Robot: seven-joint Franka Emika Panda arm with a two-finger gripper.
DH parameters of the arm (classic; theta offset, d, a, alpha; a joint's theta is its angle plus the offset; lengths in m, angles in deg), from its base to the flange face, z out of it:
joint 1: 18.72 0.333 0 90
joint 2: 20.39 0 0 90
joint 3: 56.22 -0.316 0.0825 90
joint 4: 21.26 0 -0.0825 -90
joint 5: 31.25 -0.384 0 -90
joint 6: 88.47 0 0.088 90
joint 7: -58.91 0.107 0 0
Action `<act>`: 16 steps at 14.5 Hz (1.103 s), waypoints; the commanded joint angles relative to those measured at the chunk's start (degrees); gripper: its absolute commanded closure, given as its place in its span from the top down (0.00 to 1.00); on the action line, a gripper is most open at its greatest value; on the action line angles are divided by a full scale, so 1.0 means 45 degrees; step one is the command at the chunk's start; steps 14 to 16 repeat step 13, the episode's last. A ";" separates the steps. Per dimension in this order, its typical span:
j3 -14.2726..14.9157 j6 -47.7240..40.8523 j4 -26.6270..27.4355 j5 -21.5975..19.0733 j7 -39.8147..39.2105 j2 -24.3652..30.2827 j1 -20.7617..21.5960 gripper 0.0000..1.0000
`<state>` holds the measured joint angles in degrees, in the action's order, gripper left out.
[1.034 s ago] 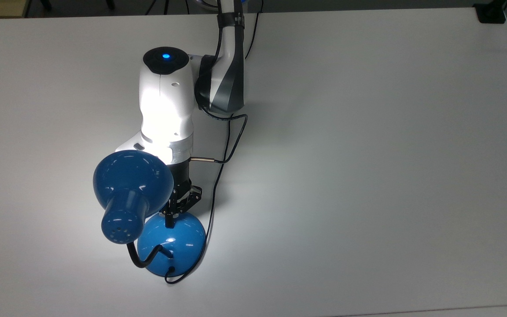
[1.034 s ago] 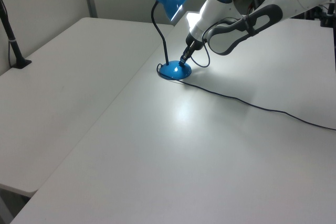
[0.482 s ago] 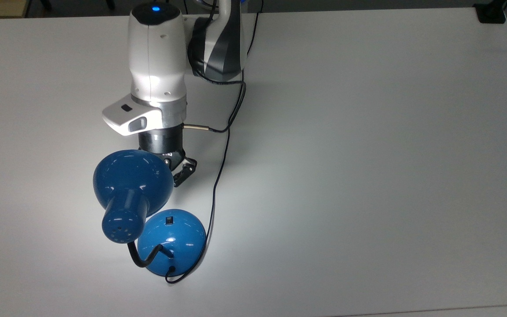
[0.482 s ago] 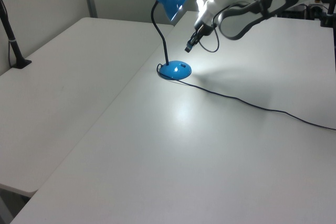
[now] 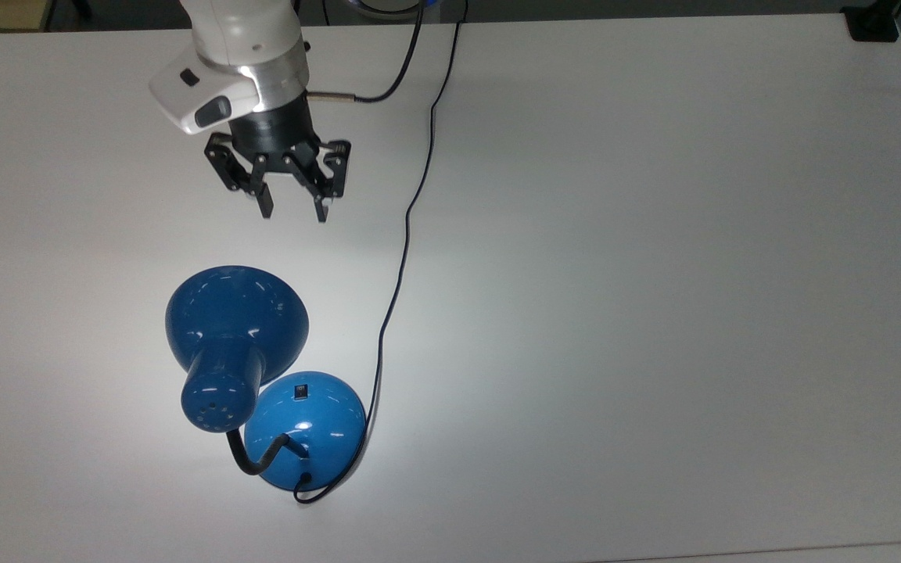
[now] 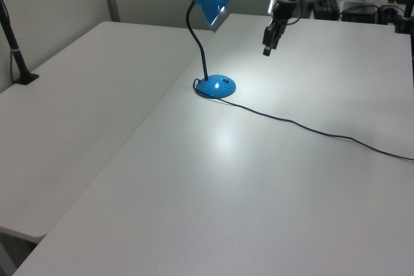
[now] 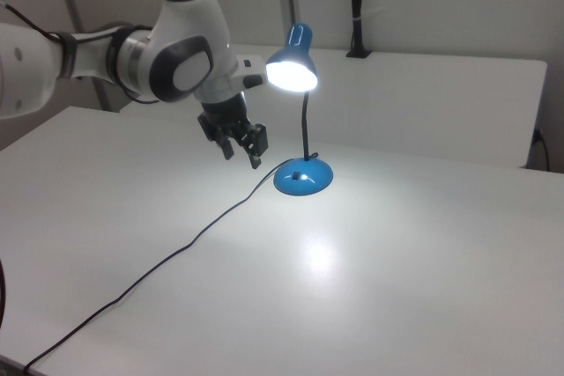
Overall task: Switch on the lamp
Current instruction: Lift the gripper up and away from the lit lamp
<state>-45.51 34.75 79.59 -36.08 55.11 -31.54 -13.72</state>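
The blue desk lamp [image 5: 263, 375] is standing on the white table [image 5: 654, 274], its bulb glowing in the right view and casting a bright patch beside the round base [image 7: 303, 177]. The gripper [image 5: 292, 209] is hanging above the table, well apart from the lamp, its fingers spread and gripping nothing; the black cord [image 5: 400, 258] is trailing past it

White table [image 5: 654, 234] bears blue lamp [image 5: 306, 426] (lit), black cord [image 5: 396, 289] trailing.
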 commanded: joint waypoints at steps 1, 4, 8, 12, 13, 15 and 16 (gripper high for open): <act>0.0120 -0.2667 0.0695 0.0933 0.0317 0.1888 0.0003 1.00; 0.0159 -0.4062 0.0636 0.1346 0.1192 0.2691 -0.0232 1.00; 0.0140 -0.5057 0.0265 0.1756 0.2973 0.2732 -0.0252 1.00; 0.0139 -0.5059 -0.0028 0.1737 0.2721 0.2634 -0.0427 1.00; 0.0139 -0.5059 -0.0067 0.1737 0.2623 0.2653 -0.0447 1.00; 0.0139 -0.5059 -0.0067 0.1737 0.2623 0.2653 -0.0447 1.00; 0.0139 -0.5059 -0.0067 0.1737 0.2623 0.2653 -0.0447 1.00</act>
